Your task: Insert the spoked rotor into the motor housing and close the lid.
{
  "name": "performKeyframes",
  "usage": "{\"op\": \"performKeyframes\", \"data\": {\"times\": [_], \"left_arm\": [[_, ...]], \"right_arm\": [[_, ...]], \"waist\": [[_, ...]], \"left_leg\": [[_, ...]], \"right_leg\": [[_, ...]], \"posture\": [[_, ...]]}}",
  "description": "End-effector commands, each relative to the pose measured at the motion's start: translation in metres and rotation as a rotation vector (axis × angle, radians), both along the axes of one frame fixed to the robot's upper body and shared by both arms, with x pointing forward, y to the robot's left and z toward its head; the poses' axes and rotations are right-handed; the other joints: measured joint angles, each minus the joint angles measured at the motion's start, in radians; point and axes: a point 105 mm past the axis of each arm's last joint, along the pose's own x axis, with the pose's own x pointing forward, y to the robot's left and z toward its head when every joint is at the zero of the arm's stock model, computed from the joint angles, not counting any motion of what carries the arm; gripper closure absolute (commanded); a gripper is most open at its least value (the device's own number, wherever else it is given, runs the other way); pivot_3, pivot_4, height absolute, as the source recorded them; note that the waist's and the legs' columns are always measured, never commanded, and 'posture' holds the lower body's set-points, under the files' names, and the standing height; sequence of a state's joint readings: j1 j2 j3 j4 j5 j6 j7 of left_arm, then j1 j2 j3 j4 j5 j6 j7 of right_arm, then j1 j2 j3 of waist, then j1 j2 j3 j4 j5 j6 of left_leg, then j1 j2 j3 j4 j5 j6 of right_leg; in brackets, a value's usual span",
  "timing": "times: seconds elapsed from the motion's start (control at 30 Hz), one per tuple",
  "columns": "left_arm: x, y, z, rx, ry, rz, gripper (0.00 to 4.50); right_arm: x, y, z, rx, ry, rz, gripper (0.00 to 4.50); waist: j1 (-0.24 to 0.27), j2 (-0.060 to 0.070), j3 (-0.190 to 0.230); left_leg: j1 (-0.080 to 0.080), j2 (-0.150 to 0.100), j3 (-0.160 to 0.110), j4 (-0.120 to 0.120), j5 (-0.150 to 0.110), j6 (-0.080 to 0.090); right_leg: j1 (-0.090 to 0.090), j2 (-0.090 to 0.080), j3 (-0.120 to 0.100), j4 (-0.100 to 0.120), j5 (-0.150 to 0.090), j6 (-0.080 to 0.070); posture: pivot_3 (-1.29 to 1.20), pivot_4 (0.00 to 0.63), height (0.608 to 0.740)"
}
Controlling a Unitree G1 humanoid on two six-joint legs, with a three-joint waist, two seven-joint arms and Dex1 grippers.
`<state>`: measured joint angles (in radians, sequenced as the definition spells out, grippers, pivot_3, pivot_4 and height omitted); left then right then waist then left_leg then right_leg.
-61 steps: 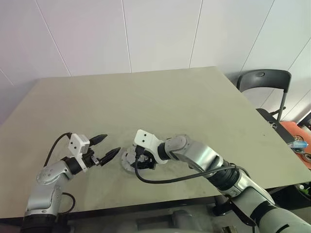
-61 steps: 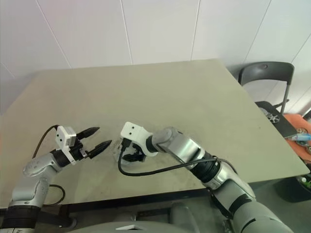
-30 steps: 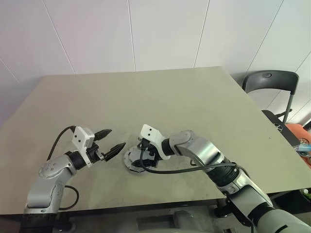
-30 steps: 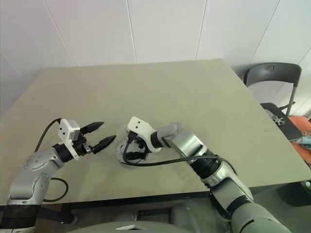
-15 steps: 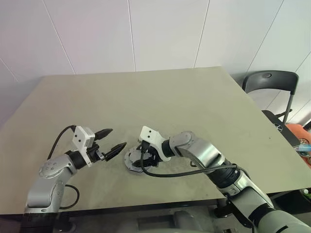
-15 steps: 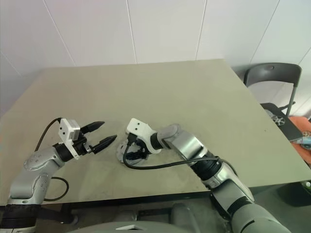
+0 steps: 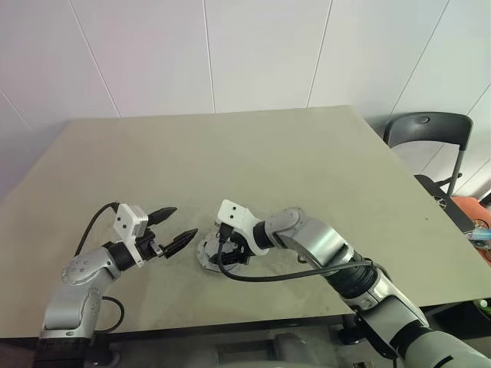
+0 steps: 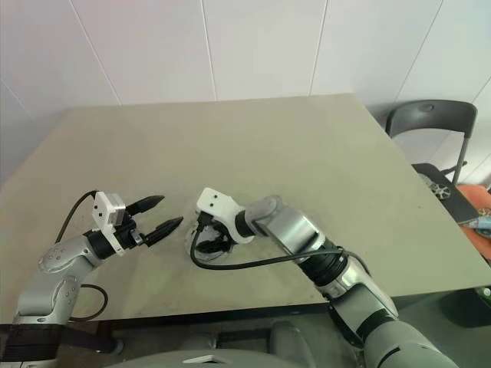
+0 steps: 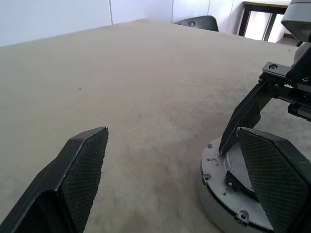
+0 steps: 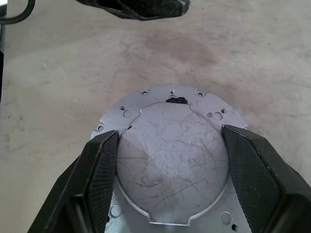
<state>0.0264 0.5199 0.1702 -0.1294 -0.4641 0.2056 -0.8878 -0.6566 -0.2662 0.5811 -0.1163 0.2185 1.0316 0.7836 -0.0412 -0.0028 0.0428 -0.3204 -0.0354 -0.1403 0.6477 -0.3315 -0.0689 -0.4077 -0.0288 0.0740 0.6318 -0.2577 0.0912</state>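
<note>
Two claws by the round lid
The right gripper is spread around the lid, low in the frame; the left gripper is spread wide.

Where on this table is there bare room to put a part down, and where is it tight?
The table is bare across its far half and its right side toward the chair. It is crowded near the front edge: the lid sits between the right gripper's fingers, with the open left gripper just beside.

Right gripper fingers spread wide either side of the scratched grey lid, centre frame, on the table.
</note>
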Motion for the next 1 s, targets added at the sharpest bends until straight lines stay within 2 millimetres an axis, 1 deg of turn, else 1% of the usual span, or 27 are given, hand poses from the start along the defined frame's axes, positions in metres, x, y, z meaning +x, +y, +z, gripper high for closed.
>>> {"op": "performKeyframes", "data": {"times": [0.03,0.2,0.37,0.6,0.73,0.83,0.9,0.97,1.0], "left_arm": [[0.0,0.0,0.005,0.011,-0.037,-0.009,0.0],[-0.001,0.0,0.004,0.011,-0.037,-0.009,0.0],[0.0,0.001,0.004,0.012,-0.041,-0.007,0.0],[0.001,0.002,0.004,0.012,-0.045,-0.007,0.0],[0.001,-0.007,0.001,0.009,-0.035,-0.042,0.0],[0.004,-0.02,-0.004,0.024,-0.024,-0.094,0.0],[0.008,-0.031,-0.007,0.039,-0.015,-0.135,0.0],[0.014,-0.036,-0.011,0.071,-0.018,-0.143,0.0],[0.016,-0.038,-0.011,0.068,-0.018,-0.148,0.18]], "right_arm": [[-0.01,-0.006,-0.022,-0.067,0.106,-0.022,1.51],[-0.008,-0.011,-0.029,-0.131,0.018,0.001,1.51],[-0.005,-0.01,-0.026,-0.104,-0.041,0.016,1.51],[-0.005,-0.008,-0.028,-0.069,0.021,-0.032,1.51],[-0.004,-0.007,-0.027,-0.07,0.021,-0.032,1.51],[-0.003,-0.007,-0.027,-0.07,0.022,-0.03,1.51],[-0.003,-0.007,-0.027,-0.07,0.021,-0.029,1.51],[-0.002,-0.006,-0.027,-0.069,0.021,-0.029,1.51],[-0.002,-0.006,-0.027,-0.069,0.02,-0.03,1.51]], "waist": [[0.0,0.0,0.0],[0.0,0.0,0.0],[-0.001,0.0,0.0],[-0.001,0.0,0.0],[-0.001,0.0,0.0],[-0.001,0.0,0.0],[-0.001,0.0,0.0],[-0.001,0.0,-0.001],[-0.002,0.0,-0.001]], "left_leg": [[0.0,0.0,0.0,0.0,0.0,0.0],[0.0,0.0,0.0,0.0,0.0,0.0],[0.0,0.0,0.0,0.0,0.0,0.0],[0.0,0.0,0.0,0.0,0.0,0.0],[0.001,0.0,0.0,0.0,0.0,0.0],[0.001,0.0,0.0,0.001,0.0,0.0],[0.002,0.0,0.0,0.001,0.0,0.0],[0.002,0.0,0.0,0.001,0.0,0.0],[0.002,0.0,0.0,0.001,0.0,0.0]], "right_leg": [[0.0,0.0,0.0,0.0,0.0,0.0],[0.0,0.0,0.0,0.0,0.0,0.0],[0.0,0.0,0.0,0.0,0.0,0.0],[0.001,0.0,0.0,0.0,0.0,0.0],[0.001,0.0,0.0,0.0,0.0,0.0],[0.002,0.0,0.0,0.0,0.0,0.0],[0.002,0.001,0.0,0.0,0.0,0.0],[0.003,0.001,0.0,0.0,0.0,0.0],[0.003,0.001,0.0,0.0,0.0,0.0]], "posture": [[0.0,0.0,0.74],[0.0,0.0,0.74],[0.0,0.0,0.74],[0.0,0.0,0.74],[0.0,0.0,0.74],[0.0,0.0,0.74],[0.0,0.0,0.74],[0.0,0.0,0.74],[0.0,0.0,0.74]]}}
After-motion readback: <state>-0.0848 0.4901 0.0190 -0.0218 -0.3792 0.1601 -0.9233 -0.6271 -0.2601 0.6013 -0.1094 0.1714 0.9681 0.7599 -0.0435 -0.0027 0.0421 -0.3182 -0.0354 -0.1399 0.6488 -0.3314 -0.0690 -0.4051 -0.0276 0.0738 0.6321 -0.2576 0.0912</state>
